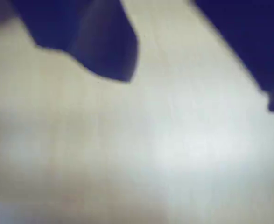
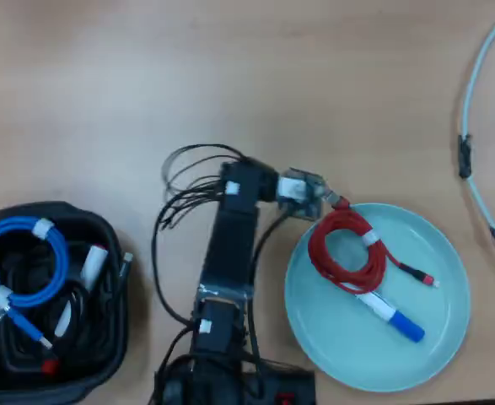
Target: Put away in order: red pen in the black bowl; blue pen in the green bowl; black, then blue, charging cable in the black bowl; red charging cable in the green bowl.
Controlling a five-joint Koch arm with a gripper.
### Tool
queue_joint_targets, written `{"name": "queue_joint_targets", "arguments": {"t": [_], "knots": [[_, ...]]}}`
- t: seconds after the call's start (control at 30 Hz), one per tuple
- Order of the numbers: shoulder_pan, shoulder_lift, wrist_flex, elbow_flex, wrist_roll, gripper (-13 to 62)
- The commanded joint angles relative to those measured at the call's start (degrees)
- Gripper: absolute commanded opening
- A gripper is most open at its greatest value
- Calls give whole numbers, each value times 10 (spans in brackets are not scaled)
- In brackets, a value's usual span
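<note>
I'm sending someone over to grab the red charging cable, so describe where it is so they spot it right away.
Look at the green bowl, the pale round dish right of the arm in the overhead view. The red charging cable lies coiled in its upper left part, on the blue pen. It is the only red coil; the blue cable sits in the black bowl.

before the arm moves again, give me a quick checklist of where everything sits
1. Red charging cable in the green bowl: ok.
2. Blue pen in the green bowl, partly under the red coil: ok.
3. Blue cable in the black bowl: ok.
4. Red pen in the black bowl: ok, red end visible.
5. Black cable in the black bowl: ok, dark on dark.
6. Jaws of the gripper empty: ok in the wrist view, only bare table beneath.
</note>
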Motion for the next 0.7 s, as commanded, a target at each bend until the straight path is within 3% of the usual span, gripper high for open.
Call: {"name": "queue_joint_targets", "arguments": {"t": [0.0, 0.17, 0.67], "knots": [[-30, 15, -49, 5, -2, 317], [-107, 93, -147, 134, 21, 318], [-154, 369, -545, 650, 16, 309]]}}
